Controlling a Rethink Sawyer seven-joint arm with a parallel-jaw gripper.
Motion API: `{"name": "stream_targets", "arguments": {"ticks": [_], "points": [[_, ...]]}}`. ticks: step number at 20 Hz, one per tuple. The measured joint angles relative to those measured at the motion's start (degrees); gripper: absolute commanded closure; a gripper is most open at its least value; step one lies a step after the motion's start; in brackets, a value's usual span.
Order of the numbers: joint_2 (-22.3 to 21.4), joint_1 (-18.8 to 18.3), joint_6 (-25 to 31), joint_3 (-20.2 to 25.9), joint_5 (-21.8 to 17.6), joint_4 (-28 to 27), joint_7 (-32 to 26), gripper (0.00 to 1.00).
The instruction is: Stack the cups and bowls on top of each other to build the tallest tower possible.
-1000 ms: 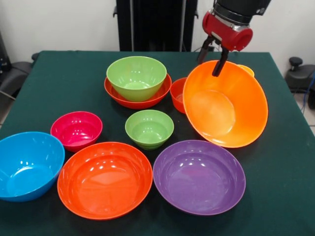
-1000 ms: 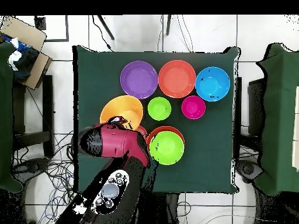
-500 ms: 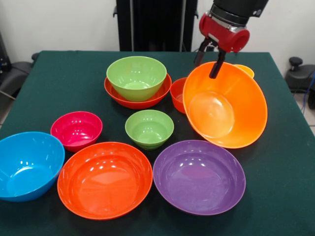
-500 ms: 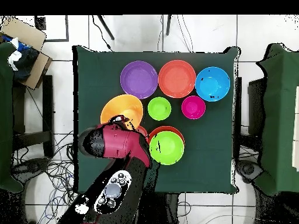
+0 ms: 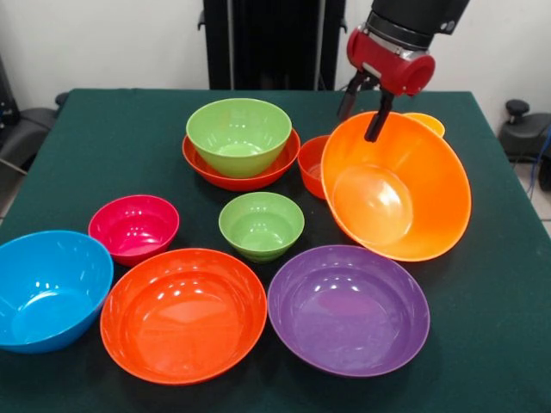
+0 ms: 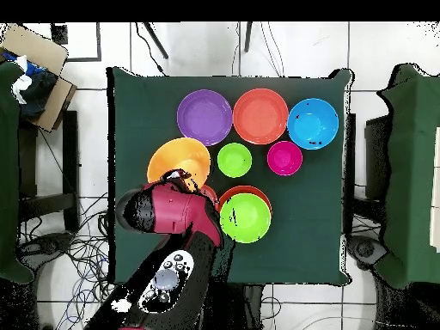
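Green-clothed table (image 5: 103,146) with bowls all over. So far the tower is only a lime green bowl (image 5: 238,134) nested in a red-orange bowl (image 5: 200,160) at 12 o'clock; the rest sit loose. The gripper (image 5: 363,110) is open at the far rim of the large orange bowl (image 5: 396,185) at 2 o'clock, tipped steeply, mouth pointing toward 7 o'clock.

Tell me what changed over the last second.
The gripper, open at the rim of the big orange bowl, sank slightly, and the tilted bowl shifted a little to the picture's right in the front view. The green bowl in the red-orange bowl and the other bowls stayed put.
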Motion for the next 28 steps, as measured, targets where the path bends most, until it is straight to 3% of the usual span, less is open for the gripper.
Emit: {"name": "stream_targets", "arguments": {"ticks": [15,28], "points": [[1.3,-0.4,-6.1,0.0,0.0,3.9,0.0,0.00],[0.1,-1.7,-6.3,0.0,0.0,6.7,0.0,0.00]]}}
